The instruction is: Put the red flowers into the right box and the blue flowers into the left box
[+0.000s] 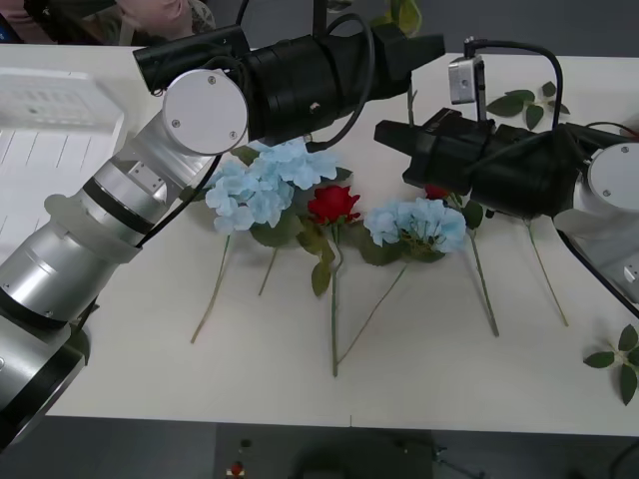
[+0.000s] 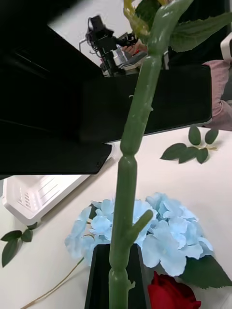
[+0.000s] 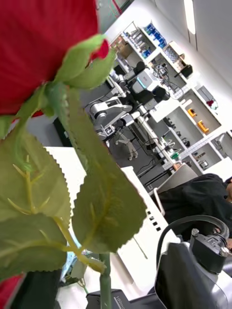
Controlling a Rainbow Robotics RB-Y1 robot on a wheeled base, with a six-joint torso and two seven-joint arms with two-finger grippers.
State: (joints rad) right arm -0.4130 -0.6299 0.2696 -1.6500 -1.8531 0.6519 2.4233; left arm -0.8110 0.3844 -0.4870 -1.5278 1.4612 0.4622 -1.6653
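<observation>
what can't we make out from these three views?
- Front view: right box, past the frame edge; left box cut off by the edge and the left arm.
- Left wrist view: a red flower and leaves block the table.

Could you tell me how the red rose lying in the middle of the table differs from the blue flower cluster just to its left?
The red rose has one small, tight, deep-red bloom; the blue flower cluster is wider, fluffy and pale blue. The rose's stem runs nearly straight toward the table's near edge, while the cluster's stems slant leftward. Both lie flat on the table, ungripped, with green leaves.
</observation>
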